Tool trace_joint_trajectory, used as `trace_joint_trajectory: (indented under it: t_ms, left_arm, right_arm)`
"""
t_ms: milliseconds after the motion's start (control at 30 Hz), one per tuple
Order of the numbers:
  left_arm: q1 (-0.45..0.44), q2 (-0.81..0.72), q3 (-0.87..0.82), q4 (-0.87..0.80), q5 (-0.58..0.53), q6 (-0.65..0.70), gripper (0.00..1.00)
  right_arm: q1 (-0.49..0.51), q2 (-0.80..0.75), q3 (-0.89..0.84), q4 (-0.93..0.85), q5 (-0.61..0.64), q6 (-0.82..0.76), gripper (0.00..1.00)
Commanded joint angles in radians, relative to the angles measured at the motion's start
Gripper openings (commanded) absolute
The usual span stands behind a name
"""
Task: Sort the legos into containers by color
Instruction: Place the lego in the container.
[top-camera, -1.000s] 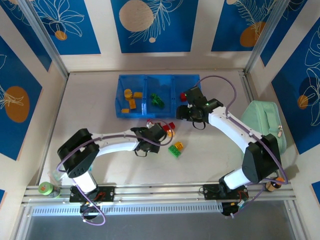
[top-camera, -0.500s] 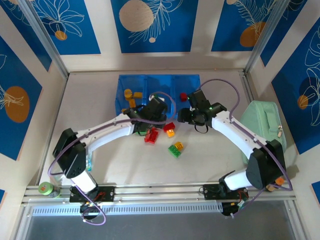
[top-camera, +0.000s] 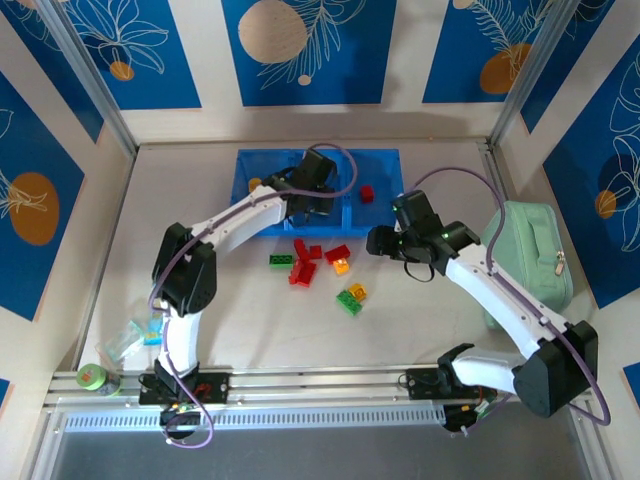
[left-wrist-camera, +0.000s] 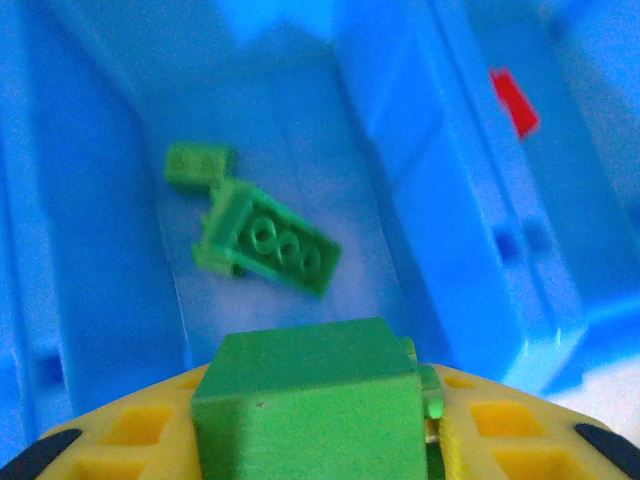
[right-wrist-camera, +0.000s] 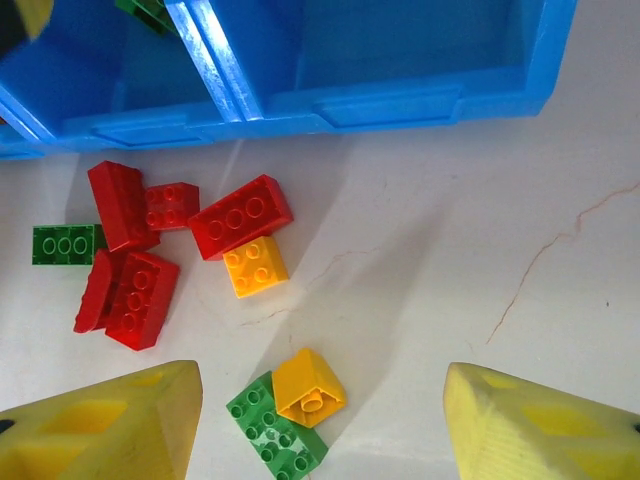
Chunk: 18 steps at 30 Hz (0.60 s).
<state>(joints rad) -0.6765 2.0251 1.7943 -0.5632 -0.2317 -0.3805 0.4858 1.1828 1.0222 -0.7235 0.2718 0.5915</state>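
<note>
The blue three-compartment tray (top-camera: 243, 222) lies at the back of the table. My left gripper (top-camera: 316, 200) hangs over its middle compartment, shut on a green lego (left-wrist-camera: 308, 400). Below it lie two green legos (left-wrist-camera: 268, 240) in that compartment (left-wrist-camera: 130, 300). A red lego (top-camera: 367, 193) rests in the right compartment, and orange ones (top-camera: 256, 185) in the left. My right gripper (top-camera: 381, 241) is open above the table, nothing between its fingers (right-wrist-camera: 112, 425). Under it sit an orange lego (right-wrist-camera: 308, 388) on a green one (right-wrist-camera: 275, 437). Red legos (right-wrist-camera: 240, 216), an orange one (right-wrist-camera: 255, 266) and a green one (right-wrist-camera: 65, 243) lie in front of the tray (right-wrist-camera: 390, 104).
A pale green zipped pouch (top-camera: 528, 250) lies at the right edge, beside the right arm. A small green-lidded jar (top-camera: 92, 378) and a clear bag (top-camera: 135, 340) sit at the front left corner. Walls close in the table on three sides.
My left gripper has moved from the loose pile up over the tray's middle compartment. My right gripper has moved only slightly, staying near the right compartment.
</note>
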Motion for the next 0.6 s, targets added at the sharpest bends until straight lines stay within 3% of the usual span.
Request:
trace_joint_trajectory:
  t_ms: [0, 67, 133, 567]
  left_arm:
    - [0.040, 0.070, 0.195, -0.113, 0.035, 0.041, 0.52]
    - [0.033, 0.073, 0.228, -0.135, 0.031, 0.051, 0.63]
    - [0.023, 0.030, 0.163, -0.090, 0.027, 0.052, 0.68]
    - [0.008, -0.345, -0.392, 0.150, 0.036, 0.022, 0.68]
  right_arm:
    - [0.004, -0.017, -0.020, -0.025, -0.032, -0.004, 0.66]
    - [0.016, -0.014, -0.029, -0.028, -0.026, 0.000, 0.66]
    - [0.023, -0.008, -0.039, -0.040, -0.016, 0.004, 0.66]
    - [0.152, 0.055, -0.079, -0.057, -0.084, -0.073, 0.67]
